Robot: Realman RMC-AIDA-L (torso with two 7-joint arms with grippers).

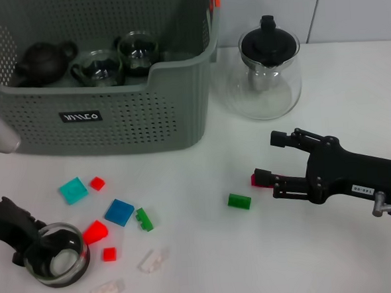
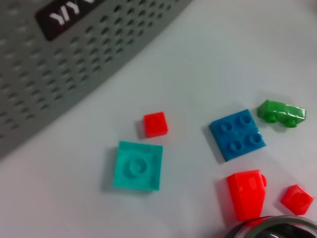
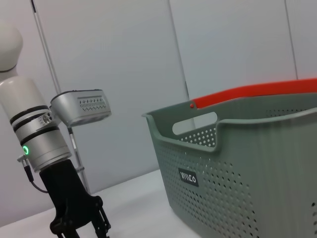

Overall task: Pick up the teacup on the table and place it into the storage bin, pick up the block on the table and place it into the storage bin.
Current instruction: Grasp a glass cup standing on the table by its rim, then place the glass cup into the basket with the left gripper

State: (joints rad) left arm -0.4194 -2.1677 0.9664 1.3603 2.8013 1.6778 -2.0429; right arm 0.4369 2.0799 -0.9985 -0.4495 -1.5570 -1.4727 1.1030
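White counter (image 1: pixel 208 252), with the storage bin (image 1: pixel 114 118) at its back; in front of the bin, left hand (image 1: pixel 29 253) part open around a glass teacup (image 1: pixel 56 263) amid scattered blocks, right hand (image 1: pixel 266 162) spread wide in the air above a red block (image 1: pixel 256 180).

Grey-green perforated storage bin (image 1: pixel 134 117), black label (image 1: pixel 80 117); teal block (image 1: pixel 73 190); blue block (image 1: pixel 119 212); green block (image 1: pixel 239 201).

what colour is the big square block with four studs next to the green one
Blue. The four-stud block shows best in the left wrist view, beside the green block.
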